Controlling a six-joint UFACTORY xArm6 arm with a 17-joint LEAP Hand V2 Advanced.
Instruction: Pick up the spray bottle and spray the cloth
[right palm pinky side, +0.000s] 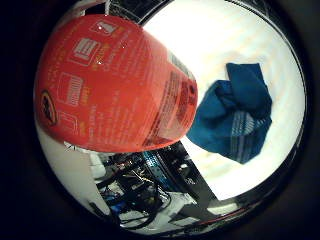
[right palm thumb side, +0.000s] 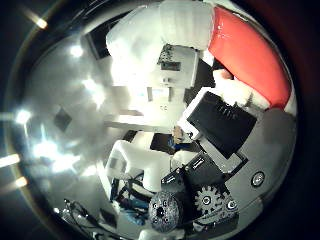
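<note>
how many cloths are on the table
1. A blue cloth lies crumpled on the white table, just past the red bottle. The bottle blocks part of the table, so another could be hidden behind it.

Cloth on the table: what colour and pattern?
Blue cloth with pale stripes near one edge, crumpled; clearest in the little finger side palm view.

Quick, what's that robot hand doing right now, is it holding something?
Right hand: shut on the red spray bottle, fingers curled round it.
</note>
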